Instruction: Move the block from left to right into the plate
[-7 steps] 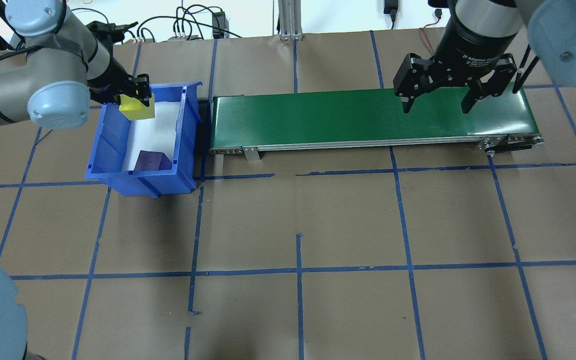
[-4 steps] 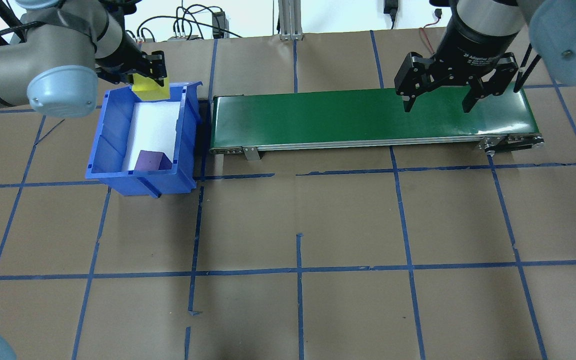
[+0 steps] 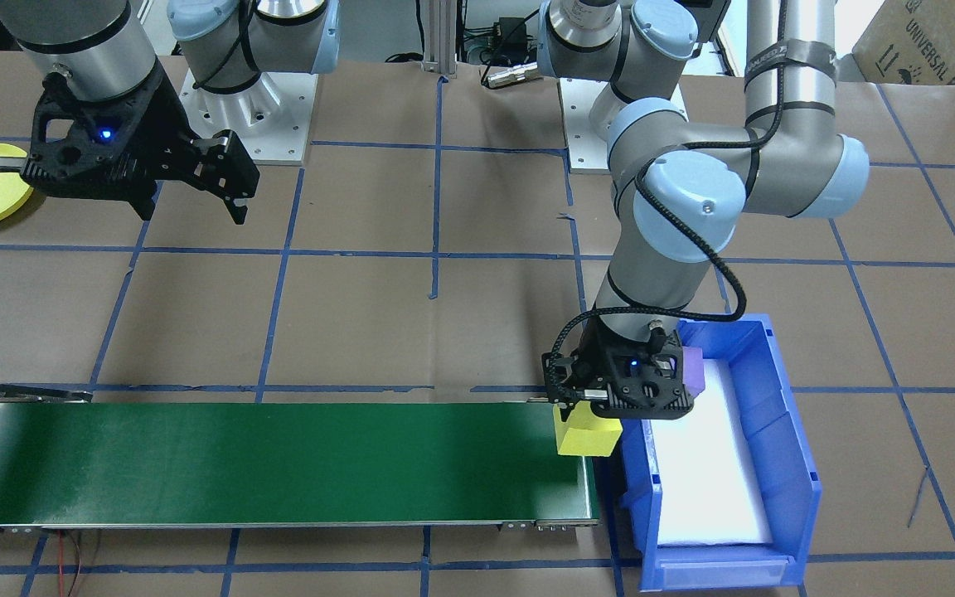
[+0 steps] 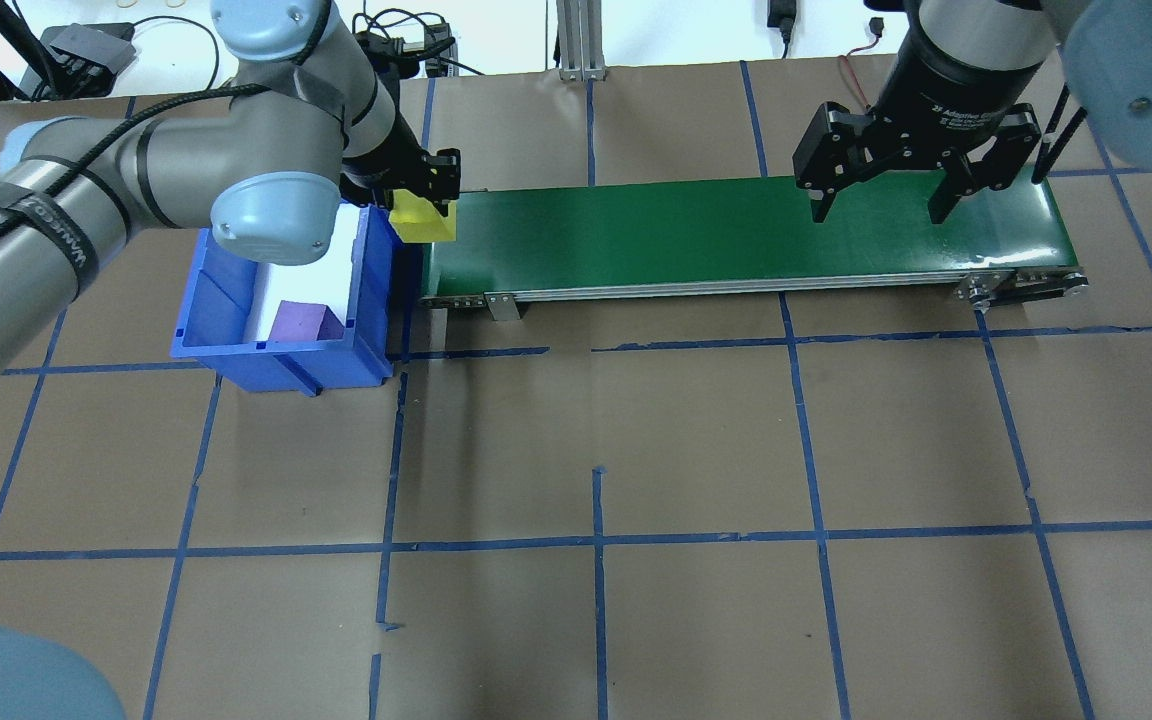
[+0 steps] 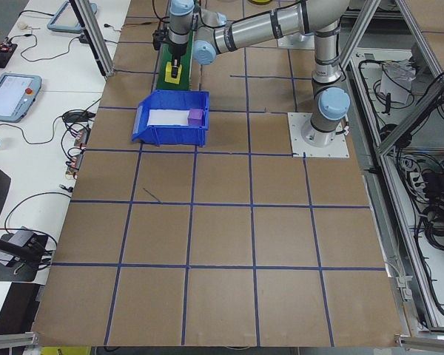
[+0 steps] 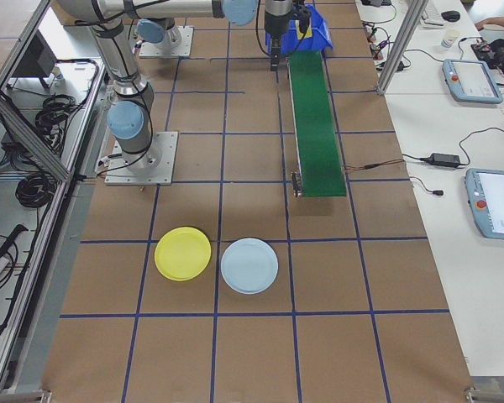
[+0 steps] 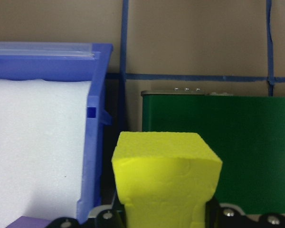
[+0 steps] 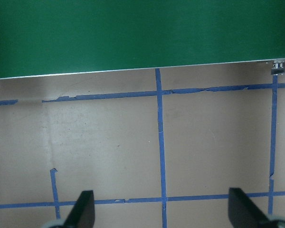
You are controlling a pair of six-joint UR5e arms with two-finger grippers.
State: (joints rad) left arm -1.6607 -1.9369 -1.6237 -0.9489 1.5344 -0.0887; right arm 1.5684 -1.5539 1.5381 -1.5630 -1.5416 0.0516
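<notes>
We see the left gripper (image 4: 423,195) clenched on the yellow block (image 4: 422,219) over the belt's (image 4: 736,235) bin-side end, presumably to drop it for conveying toward the right gripper (image 4: 876,205), waiting spread wide at the far end, plate (image 6: 183,253) well apart.

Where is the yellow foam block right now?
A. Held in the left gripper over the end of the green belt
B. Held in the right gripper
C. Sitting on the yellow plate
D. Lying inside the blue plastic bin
A: the left gripper is shut on the yellow foam block, at the end of the green conveyor belt beside the blue plastic bin.
</notes>
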